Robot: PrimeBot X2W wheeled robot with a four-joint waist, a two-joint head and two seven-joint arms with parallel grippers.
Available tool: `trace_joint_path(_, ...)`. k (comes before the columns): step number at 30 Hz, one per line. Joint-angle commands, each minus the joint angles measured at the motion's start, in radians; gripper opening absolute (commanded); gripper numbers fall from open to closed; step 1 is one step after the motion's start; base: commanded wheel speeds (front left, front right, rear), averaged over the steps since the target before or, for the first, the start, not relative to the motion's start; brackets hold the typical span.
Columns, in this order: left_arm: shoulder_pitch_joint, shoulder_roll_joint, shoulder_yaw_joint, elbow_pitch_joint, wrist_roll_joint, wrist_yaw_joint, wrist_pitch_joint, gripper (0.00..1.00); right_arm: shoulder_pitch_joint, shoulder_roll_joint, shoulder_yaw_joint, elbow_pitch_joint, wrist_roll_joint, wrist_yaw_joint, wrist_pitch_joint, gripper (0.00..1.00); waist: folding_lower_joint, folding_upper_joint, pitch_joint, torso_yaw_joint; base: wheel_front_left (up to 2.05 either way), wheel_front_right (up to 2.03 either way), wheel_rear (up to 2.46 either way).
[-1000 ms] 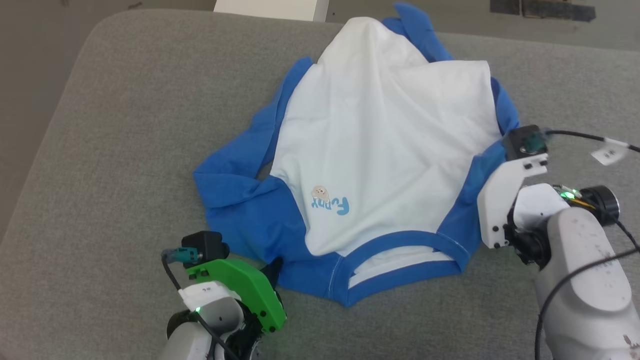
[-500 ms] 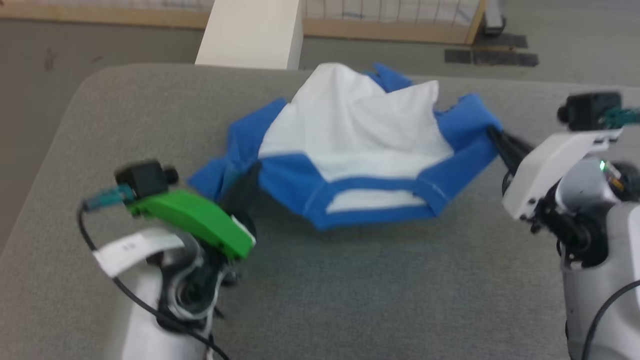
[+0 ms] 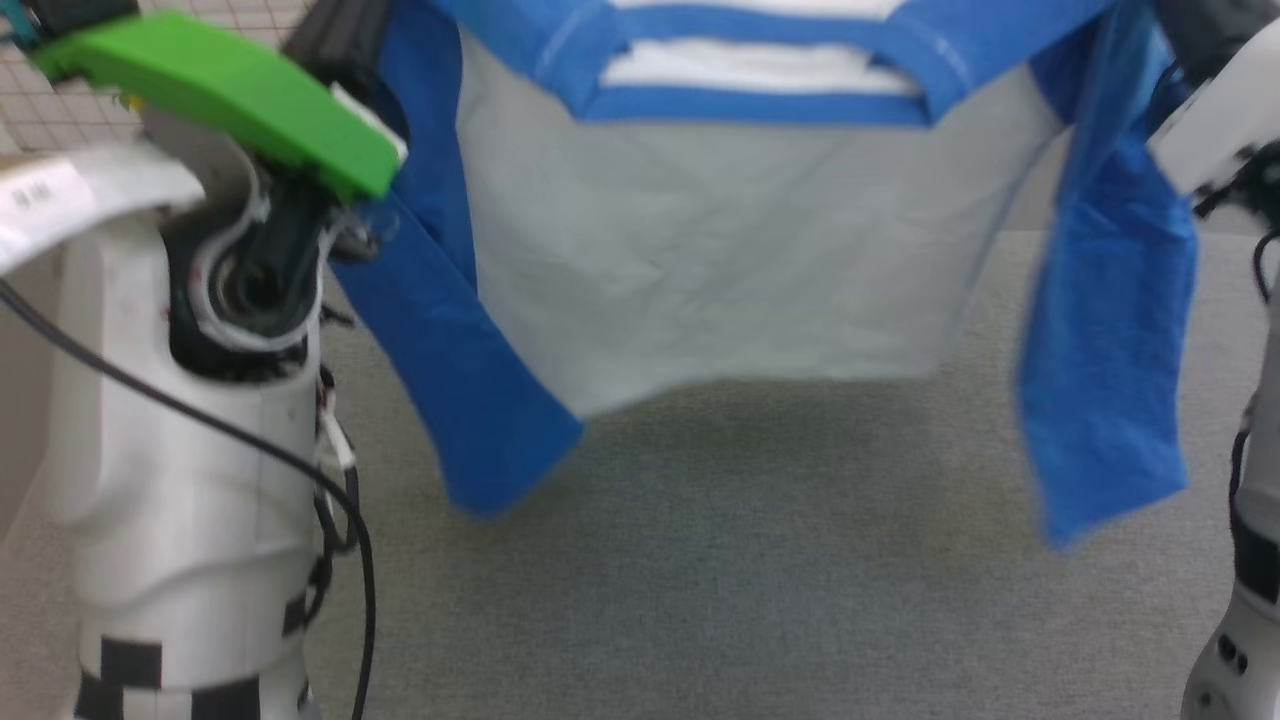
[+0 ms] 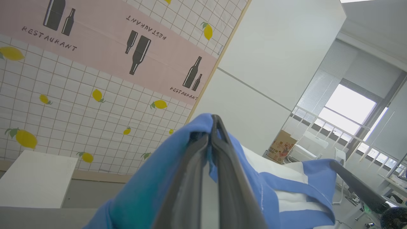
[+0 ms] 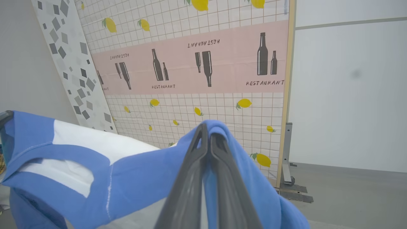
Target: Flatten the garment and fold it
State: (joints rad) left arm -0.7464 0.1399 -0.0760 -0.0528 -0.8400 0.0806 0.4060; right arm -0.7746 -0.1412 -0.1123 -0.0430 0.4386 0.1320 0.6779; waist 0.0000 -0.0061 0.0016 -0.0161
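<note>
Head view: over the grey cushion [image 3: 760,600], the garment [image 3: 720,260] hangs in the air, lifted off where it lay crumpled moments ago, sleeves dangling. Left gripper [image 4: 212,124] and right gripper [image 5: 208,128] each pinch a blue shoulder; laying it flat likely comes next.

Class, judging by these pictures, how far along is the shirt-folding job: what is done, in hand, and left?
Done: the left gripper and right gripper are each shut on a blue shoulder of the shirt. In hand: it hangs spread between them over the grey cushion, sleeves dangling. Left: laying it flat and every fold.
</note>
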Motion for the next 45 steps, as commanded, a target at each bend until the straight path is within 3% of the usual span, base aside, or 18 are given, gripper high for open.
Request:
trace_joint_path(1,-0.05,0.007,0.005,0.025,0.008,-0.002,-0.007,0.0,-0.032,0.001,-0.011,0.008,0.005,-0.001,0.007,0.0,0.0,0.0061,0.003,-0.004,0.0,0.0,0.0)
trace_joint_path(8,-0.224,0.041,-0.003,0.172,0.063,0.003,-0.022,0.0,-0.138,-0.003,-0.034,0.054,-0.011,-0.001,0.024,0.0,0.0,0.0061,0.085,-0.01,0.0,0.0,0.0)
trace_joint_path(14,-0.38,0.126,-0.064,0.317,0.204,0.013,-0.023,0.0,-0.282,-0.004,0.014,0.159,-0.072,-0.001,-0.003,0.0,0.0,0.0061,0.229,-0.048,0.0,0.0,0.0)
trace_joint_path(20,-0.586,0.172,-0.102,0.433,0.305,0.023,-0.054,0.0,-0.522,0.018,0.022,0.33,-0.176,-0.001,-0.105,0.0,0.0,0.0061,0.399,-0.089,0.0,0.0,0.0)
trace_joint_path(26,-0.741,0.172,-0.123,0.506,0.355,0.019,-0.123,0.0,-0.709,0.039,-0.006,0.444,-0.262,-0.001,-0.234,0.0,0.0,0.0061,0.516,-0.095,0.0,0.0,0.0)
trace_joint_path(30,-0.797,0.176,-0.131,0.571,0.366,-0.006,-0.174,0.0,-0.771,0.041,-0.013,0.493,-0.293,-0.001,-0.295,0.0,0.0,0.0061,0.572,-0.089,0.0,0.0,0.0)
trace_joint_path(38,-0.787,0.167,-0.148,0.705,0.357,-0.068,-0.259,0.0,-0.736,0.023,0.012,0.574,-0.275,-0.001,-0.361,0.0,0.0,0.0061,0.626,-0.069,0.0,0.0,0.0)
trace_joint_path(45,-0.665,0.144,-0.17,0.781,0.324,-0.133,-0.298,0.0,-0.557,-0.027,0.11,0.573,-0.187,-0.001,-0.437,0.0,0.0,0.0061,0.56,-0.036,0.0,0.0,0.0)
